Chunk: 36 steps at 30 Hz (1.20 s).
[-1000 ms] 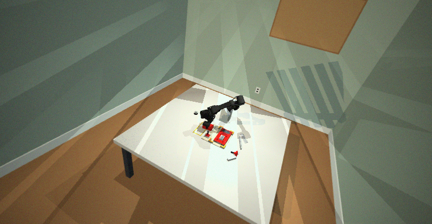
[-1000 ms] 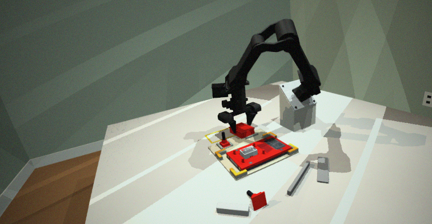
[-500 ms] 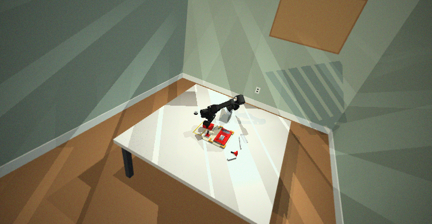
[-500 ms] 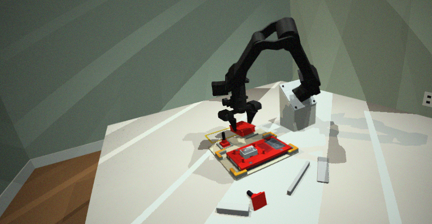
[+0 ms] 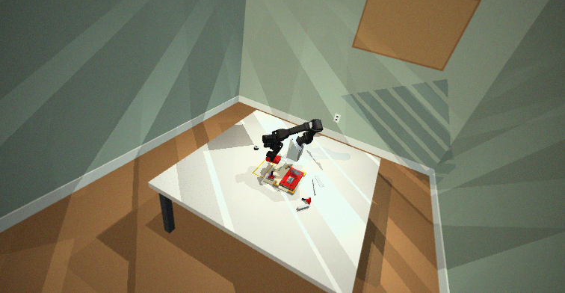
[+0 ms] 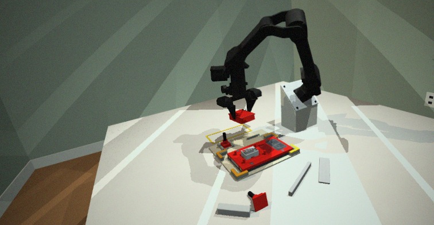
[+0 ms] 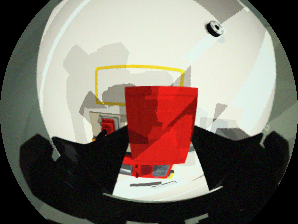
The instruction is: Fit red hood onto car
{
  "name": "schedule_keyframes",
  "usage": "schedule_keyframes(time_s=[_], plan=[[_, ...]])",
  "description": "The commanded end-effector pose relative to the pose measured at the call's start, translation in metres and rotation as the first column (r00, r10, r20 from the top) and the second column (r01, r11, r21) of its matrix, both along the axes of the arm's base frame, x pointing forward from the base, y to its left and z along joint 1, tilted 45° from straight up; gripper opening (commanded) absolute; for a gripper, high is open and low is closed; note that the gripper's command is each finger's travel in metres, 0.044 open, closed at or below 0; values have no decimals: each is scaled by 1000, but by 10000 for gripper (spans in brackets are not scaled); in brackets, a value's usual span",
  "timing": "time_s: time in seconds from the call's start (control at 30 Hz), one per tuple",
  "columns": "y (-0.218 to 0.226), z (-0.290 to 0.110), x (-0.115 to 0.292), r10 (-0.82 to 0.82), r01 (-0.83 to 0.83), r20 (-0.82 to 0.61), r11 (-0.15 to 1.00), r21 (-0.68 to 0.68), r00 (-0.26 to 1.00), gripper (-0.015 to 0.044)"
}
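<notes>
- One yellow outline rectangle is drawn flat on the desk, a thin line frame at the left of the group.
- One small red block with an upright black stick stands at the near edge of that outline, on the left end of the jig.
- One hood, a smooth, boxy red shell with a flat top, hangs in the air above the yellow outline, clear of the desk; the corner holes are too small to make out.
- One pincer is clamped on the hood, one dark pointed finger on each side; in the wrist view the hood fills the middle as a plain red slab.
- One car chassis, a flat red deck, lies in a tan jig with four yellow-edged corner stops; one grey ribbed engine block sits on the deck.
- One grey flat block lies nearest the camera, just beside one tilted red square piece with a black knob.
- One angular grey pedestal carries the black arm.
- Two grey strips lie right of the jig: a thin bar and a wider slat.
</notes>
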State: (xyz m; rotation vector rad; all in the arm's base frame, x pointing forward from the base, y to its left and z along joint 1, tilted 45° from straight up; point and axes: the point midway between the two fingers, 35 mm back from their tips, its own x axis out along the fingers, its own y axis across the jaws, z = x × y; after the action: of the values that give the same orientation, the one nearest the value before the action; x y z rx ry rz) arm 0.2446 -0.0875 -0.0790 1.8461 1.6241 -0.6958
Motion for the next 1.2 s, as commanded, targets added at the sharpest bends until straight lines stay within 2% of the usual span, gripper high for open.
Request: schedule_keyframes(time_s=[0.0, 0.37, 0.63, 0.87, 1.17], plan=[[-13, 13, -1, 7, -7, 5, 1000, -9, 1000, 0], [-15, 19, 1, 25, -25, 25, 1000, -14, 999, 0], [4, 48, 29, 293, -267, 237, 954, -136, 926, 0], [33, 84, 59, 548, -461, 455, 837, -295, 702, 0], [82, 135, 86, 759, -573, 603, 616, -541, 246, 0]])
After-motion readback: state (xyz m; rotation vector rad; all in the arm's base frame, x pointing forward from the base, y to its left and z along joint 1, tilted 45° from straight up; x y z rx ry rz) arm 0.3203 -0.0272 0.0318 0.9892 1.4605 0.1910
